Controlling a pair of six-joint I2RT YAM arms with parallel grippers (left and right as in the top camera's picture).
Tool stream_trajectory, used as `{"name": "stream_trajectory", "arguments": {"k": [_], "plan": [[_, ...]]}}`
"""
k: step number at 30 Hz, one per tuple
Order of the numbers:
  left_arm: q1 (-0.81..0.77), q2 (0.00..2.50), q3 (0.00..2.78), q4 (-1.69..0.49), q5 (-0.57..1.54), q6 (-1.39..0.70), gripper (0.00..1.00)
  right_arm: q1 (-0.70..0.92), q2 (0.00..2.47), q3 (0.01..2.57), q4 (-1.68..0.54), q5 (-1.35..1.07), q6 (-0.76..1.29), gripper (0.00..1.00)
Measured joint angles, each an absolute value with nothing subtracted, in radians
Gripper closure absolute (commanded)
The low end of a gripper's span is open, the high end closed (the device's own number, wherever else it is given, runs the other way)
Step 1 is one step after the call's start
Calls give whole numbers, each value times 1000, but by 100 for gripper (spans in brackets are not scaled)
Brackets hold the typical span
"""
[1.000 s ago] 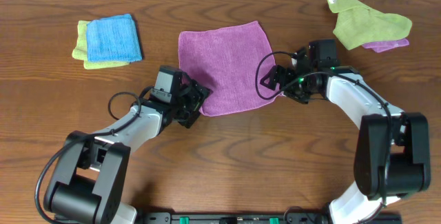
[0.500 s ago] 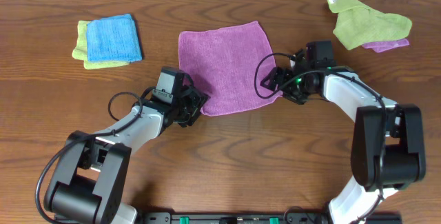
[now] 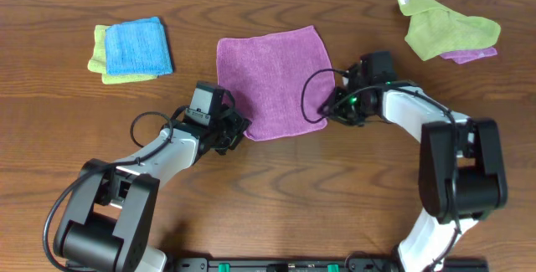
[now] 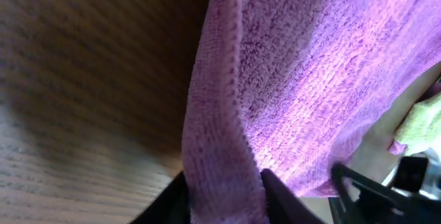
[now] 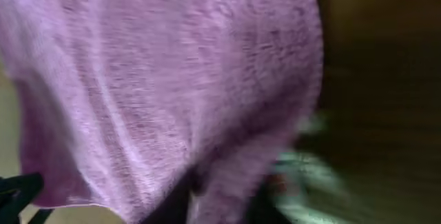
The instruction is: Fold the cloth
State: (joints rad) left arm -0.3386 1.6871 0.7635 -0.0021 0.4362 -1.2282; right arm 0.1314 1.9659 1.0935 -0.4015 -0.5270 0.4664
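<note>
The purple cloth (image 3: 272, 75) lies spread flat in the middle of the table. My left gripper (image 3: 239, 127) is at its near left corner. In the left wrist view the hem of the cloth (image 4: 220, 134) rises out of the left gripper (image 4: 224, 207), between both dark fingers (image 4: 279, 196). My right gripper (image 3: 332, 107) is at the near right corner. In the blurred right wrist view the cloth (image 5: 172, 65) fills the frame, and the right gripper (image 5: 220, 207) is closing on a fold of it.
A folded blue cloth (image 3: 134, 46) lies on a lime-green one (image 3: 100, 54) at the back left. At the back right a crumpled lime-green cloth (image 3: 448, 28) covers a purple piece (image 3: 473, 54). Bare wood (image 3: 293, 188) runs along the front.
Both grippers are closing on the cloth's near corners. The right gripper has slid a little to the left onto its corner. The left arm has hardly moved.
</note>
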Motion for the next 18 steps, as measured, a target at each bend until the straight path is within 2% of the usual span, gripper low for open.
{"name": "stream_trajectory", "arguments": {"k": [2, 11, 18], "plan": [[-339, 1687, 764, -13, 436, -1225, 94, 131, 1968, 1095, -401, -534, 466, 99], [-339, 1687, 764, -72, 438, -1133, 94, 120, 1969, 1100, -458, -548, 451, 99], [-339, 1687, 764, -177, 466, -1009, 94, 103, 1942, 1098, -589, -528, 391, 99]]}}
